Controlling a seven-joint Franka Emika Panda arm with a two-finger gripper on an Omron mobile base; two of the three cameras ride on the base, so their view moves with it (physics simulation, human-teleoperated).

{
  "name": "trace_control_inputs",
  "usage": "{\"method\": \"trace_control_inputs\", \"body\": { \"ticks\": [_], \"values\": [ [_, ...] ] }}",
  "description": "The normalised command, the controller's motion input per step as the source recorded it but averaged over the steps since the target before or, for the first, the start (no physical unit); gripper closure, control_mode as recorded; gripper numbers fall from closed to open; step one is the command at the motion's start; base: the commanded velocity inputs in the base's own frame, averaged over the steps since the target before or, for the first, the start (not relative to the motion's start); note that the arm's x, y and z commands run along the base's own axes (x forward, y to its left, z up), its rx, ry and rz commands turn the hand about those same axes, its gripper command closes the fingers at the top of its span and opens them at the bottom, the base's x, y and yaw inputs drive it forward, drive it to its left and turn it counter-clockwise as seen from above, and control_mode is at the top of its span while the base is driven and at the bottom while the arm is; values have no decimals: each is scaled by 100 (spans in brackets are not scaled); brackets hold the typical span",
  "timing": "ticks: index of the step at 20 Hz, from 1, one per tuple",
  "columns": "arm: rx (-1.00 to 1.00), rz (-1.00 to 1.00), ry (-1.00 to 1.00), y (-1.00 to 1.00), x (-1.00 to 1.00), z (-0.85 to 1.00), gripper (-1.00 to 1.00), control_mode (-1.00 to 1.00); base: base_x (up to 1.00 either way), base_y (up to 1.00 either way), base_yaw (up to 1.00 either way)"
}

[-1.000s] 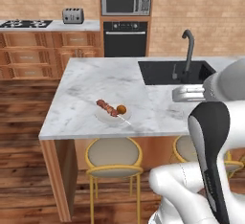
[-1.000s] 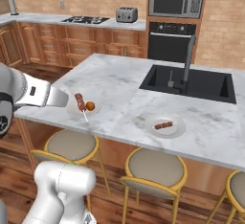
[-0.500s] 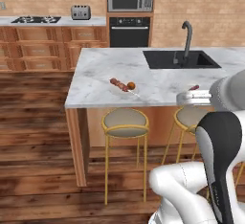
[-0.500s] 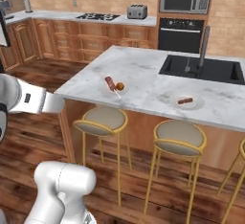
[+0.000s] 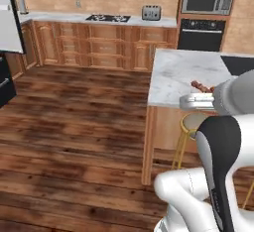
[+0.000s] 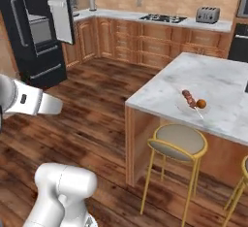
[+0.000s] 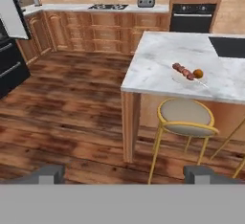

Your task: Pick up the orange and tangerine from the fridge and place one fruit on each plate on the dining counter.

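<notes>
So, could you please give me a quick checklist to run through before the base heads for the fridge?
1. Fridge door open: ok, the white-lined door stands ajar.
2. Floor between base and fridge free of obstacles: ok.
3. Gripper empty: ok, fingers apart, nothing between them.
4. Orange and tangerine located on the shelves: cannot tell, too far to make out.
5. Plate on the counter free for fruit: not ok, a skewer lies on it.
</notes>
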Motion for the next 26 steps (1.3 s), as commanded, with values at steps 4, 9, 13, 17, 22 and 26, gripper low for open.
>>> {"method": "trace_control_inputs", "body": {
  "ticks": [4, 9, 13, 17, 22, 26],
  "values": [
    [0, 0, 0, 0, 0, 0, -100, 100, 0, 24, 96],
    [0, 0, 0, 0, 0, 0, -100, 100, 0, 0, 100],
    [0, 0, 0, 0, 0, 0, -100, 100, 25, 0, 98],
    [0, 0, 0, 0, 0, 0, -100, 100, 82, -49, 52],
    [0, 0, 0, 0, 0, 0, -100, 100, 100, -59, 37],
    [0, 0, 0, 0, 0, 0, -100, 100, 100, -72, 25]
  ]
}}
